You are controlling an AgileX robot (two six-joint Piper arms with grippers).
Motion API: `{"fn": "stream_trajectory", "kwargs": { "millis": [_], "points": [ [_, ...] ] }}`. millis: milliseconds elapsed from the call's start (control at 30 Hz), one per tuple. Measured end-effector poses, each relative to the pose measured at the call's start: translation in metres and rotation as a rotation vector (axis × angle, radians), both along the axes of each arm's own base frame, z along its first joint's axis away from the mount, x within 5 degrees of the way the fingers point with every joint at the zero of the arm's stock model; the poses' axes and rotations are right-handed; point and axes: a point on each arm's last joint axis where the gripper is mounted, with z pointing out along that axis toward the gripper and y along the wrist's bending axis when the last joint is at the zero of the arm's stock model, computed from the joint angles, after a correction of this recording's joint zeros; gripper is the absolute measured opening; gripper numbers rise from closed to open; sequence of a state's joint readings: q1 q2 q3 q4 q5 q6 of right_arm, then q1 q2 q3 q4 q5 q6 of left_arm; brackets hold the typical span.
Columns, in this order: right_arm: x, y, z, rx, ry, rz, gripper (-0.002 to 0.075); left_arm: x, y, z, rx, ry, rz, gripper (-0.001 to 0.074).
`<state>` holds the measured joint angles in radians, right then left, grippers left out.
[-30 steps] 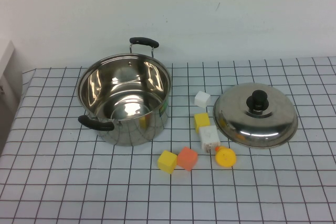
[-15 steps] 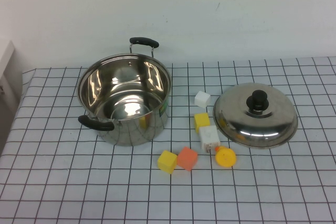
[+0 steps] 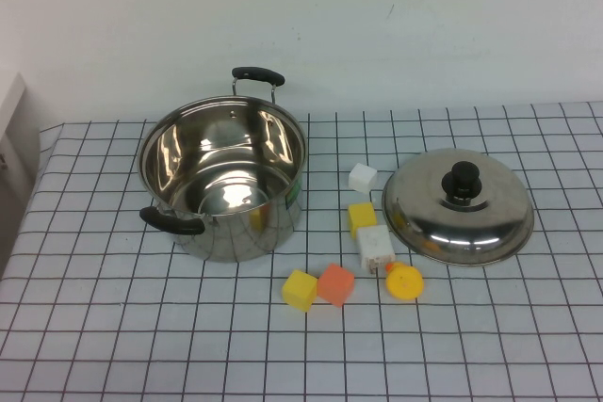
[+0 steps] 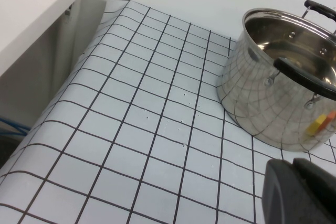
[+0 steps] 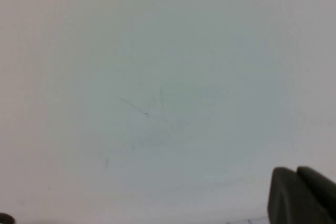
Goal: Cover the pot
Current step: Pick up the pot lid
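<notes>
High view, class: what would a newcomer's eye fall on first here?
The open shiny pot at the table's left, and the domed lid with its black knob lying apart at the right. Small coloured blocks sit between them. Neither arm shows there; the left gripper and right gripper edge only their wrist views.

Left gripper (image 4: 302, 191): only a dark grey to black, matte, blocky piece with rounded edges shows, a seam running down it. Right gripper (image 5: 303, 195): same dark matte block, same seam. No cables, screws or markings visible on either.
</notes>
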<state>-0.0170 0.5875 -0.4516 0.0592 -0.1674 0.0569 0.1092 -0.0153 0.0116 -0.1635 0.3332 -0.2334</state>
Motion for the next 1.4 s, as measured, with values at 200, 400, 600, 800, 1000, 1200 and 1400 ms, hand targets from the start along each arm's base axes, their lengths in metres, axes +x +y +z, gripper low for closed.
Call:
{"fn": "stream_trajectory", "kwargs": {
  "millis": [200, 400, 600, 800, 1000, 1200, 1400],
  "points": [
    [0.059, 0.033, -0.016, 0.017, -0.003, 0.169, 0.0088, 0.000, 0.000, 0.000, 0.005, 0.000, -0.001, -0.0002],
    [0.102, 0.083, -0.052, -0.099, -0.057, 0.264, 0.0382, 0.000, 0.000, 0.000, 0.003, 0.000, -0.001, -0.0003],
    [0.150, 0.101, -0.092, -0.124, 0.026, 0.220, 0.0496, 0.000, 0.000, 0.000, 0.003, 0.000, -0.001, -0.0002],
    [0.191, 0.114, -0.126, -0.127, 0.114, 0.186, 0.0504, 0.000, 0.000, 0.000, 0.003, 0.000, -0.001, -0.0002],
    [0.231, 0.119, -0.159, -0.141, 0.163, 0.157, 0.0504, 0.000, 0.000, 0.000, 0.003, 0.000, -0.001, -0.0002],
    [0.265, 0.119, -0.198, -0.148, 0.212, 0.125, 0.0505, 0.000, 0.000, 0.000, 0.003, 0.000, -0.001, -0.0002],
    [0.287, 0.123, -0.233, -0.156, 0.248, 0.121, 0.0505, 0.000, 0.000, 0.000, 0.003, 0.000, -0.001, -0.0003]
  ]
}}
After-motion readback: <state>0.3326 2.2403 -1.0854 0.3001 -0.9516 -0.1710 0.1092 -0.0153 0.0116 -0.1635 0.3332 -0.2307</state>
